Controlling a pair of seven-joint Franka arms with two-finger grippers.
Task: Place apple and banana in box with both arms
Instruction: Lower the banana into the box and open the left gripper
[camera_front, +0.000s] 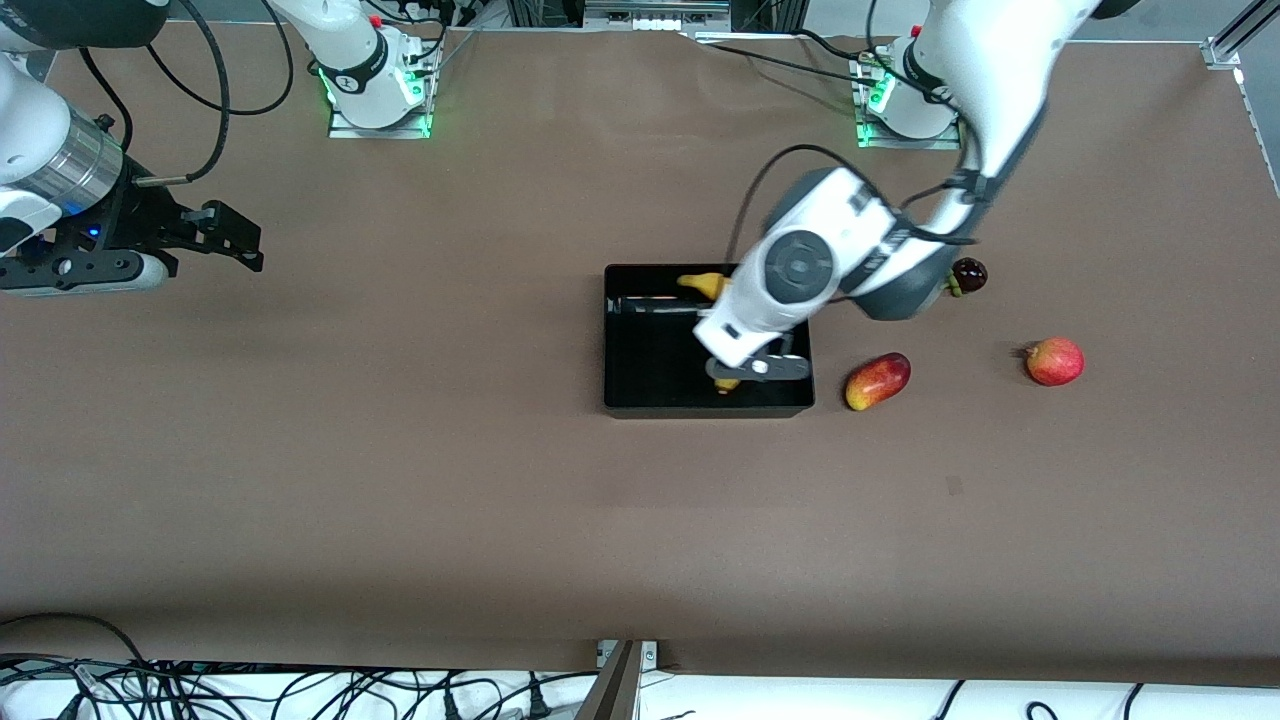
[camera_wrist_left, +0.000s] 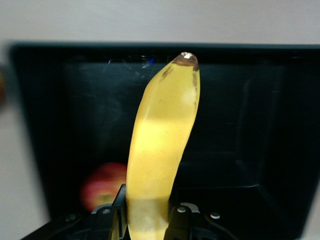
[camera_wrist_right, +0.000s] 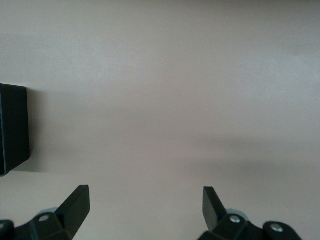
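The left arm bends down over the box (camera_front: 640, 390), its left gripper (camera_wrist_left: 145, 220) clamped on the banana (camera_wrist_left: 162, 150). The right gripper (camera_wrist_right: 145, 205) waits spread wide above bare worktop (camera_wrist_right: 175, 100).

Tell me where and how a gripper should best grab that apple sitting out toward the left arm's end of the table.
Grip the apple across its round middle, coming straight down from above. It sits alone on the bare table, apart from the oval red-and-yellow fruit, so open fingers should fit on either side.

An oval red-and-yellow fruit (camera_front: 877, 381) lies on the brown table (camera_front: 400, 480); a dark round fruit (camera_front: 968, 275) sits farther back.
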